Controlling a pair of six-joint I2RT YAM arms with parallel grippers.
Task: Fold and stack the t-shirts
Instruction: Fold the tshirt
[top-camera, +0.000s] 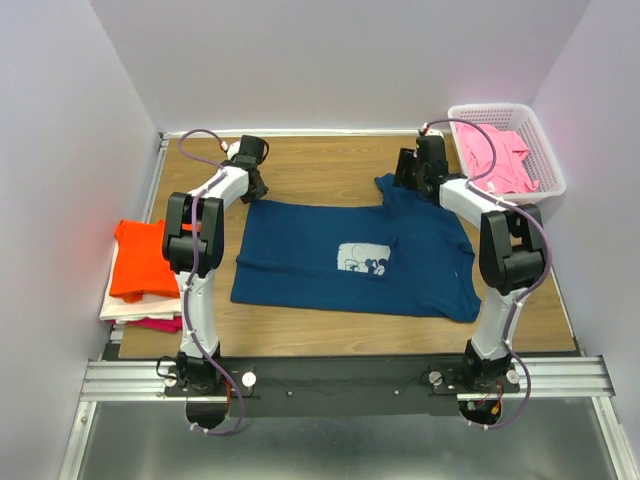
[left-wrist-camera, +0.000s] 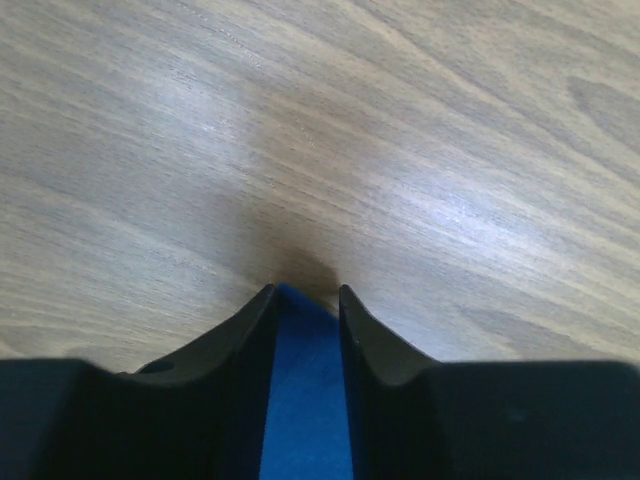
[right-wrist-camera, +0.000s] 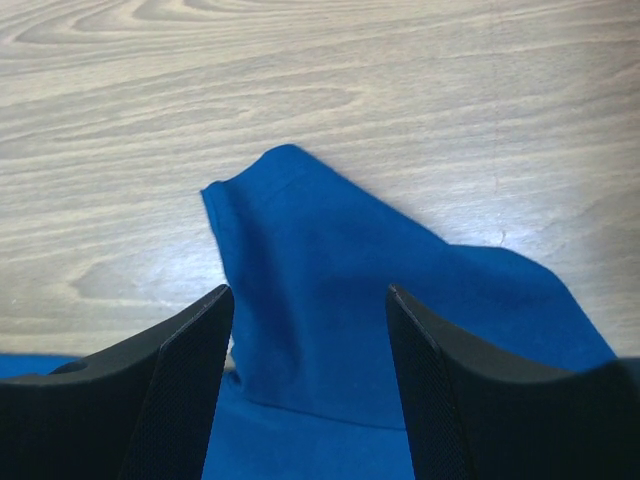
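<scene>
Left tool (left-wrist-camera: 305, 292) straddles the navy t-shirt (top-camera: 330, 230) corner, upper left of the overhead view, and I can't tell if it's pinched. Right tool (right-wrist-camera: 308, 292) hangs released over the sleeve (right-wrist-camera: 300, 230).

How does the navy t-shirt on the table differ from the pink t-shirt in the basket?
The navy t-shirt lies partly folded on the wooden table, while the pink t-shirt sits bunched up in the white basket. The navy t-shirt shows a small white chest print; no print is visible on the pink t-shirt. Neither is fully folded yet.
</scene>
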